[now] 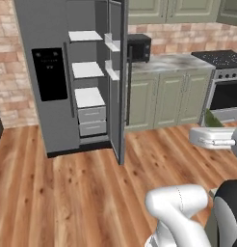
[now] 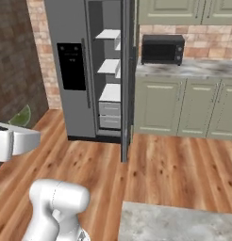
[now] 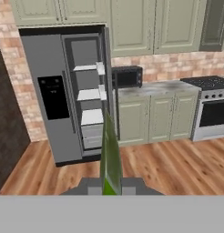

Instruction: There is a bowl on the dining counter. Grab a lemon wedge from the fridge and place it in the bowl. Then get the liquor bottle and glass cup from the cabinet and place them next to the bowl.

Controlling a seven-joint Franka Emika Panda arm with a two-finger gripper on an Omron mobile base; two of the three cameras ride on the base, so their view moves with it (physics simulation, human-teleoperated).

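Note:
My gripper (image 3: pixel 110 187) is shut on the lemon wedge (image 3: pixel 110 157), a thin yellowish-green sliver standing up between the fingertips in the hand view. In the left base view the lemon wedge (image 1: pixel 213 119) pokes up from the white hand at the right edge; in the right base view the lemon wedge (image 2: pixel 21 116) sits at the left edge. The grey fridge (image 1: pixel 47 72) stands a good way ahead with its right door (image 1: pixel 118 82) swung open onto white shelves. Sage-green wall cabinets (image 3: pixel 132 25) hang above the worktop. The bowl, liquor bottle and glass cup are out of view.
A black microwave (image 2: pixel 162 49) sits on the marble worktop (image 2: pixel 184 69) over green base cabinets. A stove (image 1: pixel 225 82) stands at the right. A marble counter corner (image 2: pixel 174 221) lies close at the lower right. Wooden floor (image 1: pixel 82 193) stretches between me and the fridge.

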